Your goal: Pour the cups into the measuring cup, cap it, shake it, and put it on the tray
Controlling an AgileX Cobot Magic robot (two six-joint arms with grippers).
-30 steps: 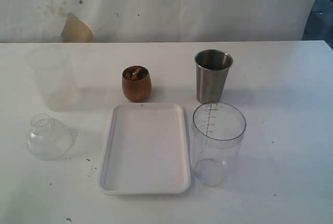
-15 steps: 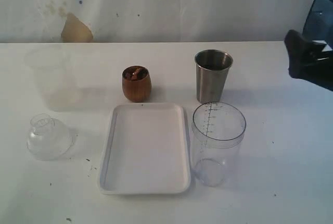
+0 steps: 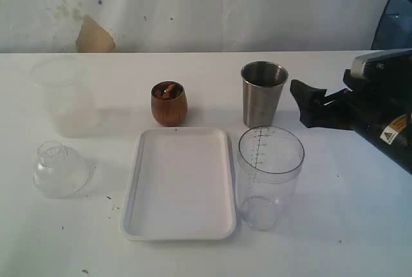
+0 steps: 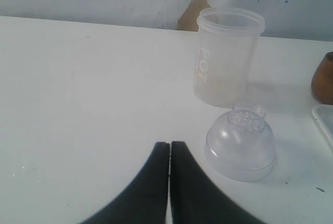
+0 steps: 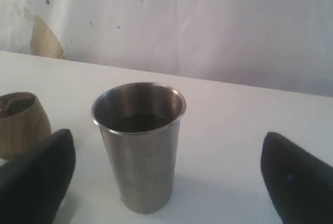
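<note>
The steel tumbler (image 3: 262,93) stands upright behind the measuring cup (image 3: 269,177), a clear scaled cylinder to the right of the white tray (image 3: 179,183). The brown wooden cup (image 3: 168,103) with something inside sits behind the tray. My right gripper (image 3: 301,104) is open, just right of the tumbler and not touching it. In the right wrist view the tumbler (image 5: 139,146) stands ahead between the spread fingers (image 5: 36,177), with the gripper (image 5: 166,143) open and the wooden cup (image 5: 21,122) beside it. My left gripper (image 4: 169,148) is shut and empty over bare table.
A clear dome lid (image 3: 60,171) lies left of the tray, with a frosted lettered cup (image 3: 61,93) behind it. The left wrist view shows the lid (image 4: 240,146), the frosted cup (image 4: 228,57) and the wooden cup's edge (image 4: 323,78). A wall backs the table.
My right arm has come in from the right edge of the exterior view and now sits close beside the steel tumbler. Nothing on the table has moved.
</note>
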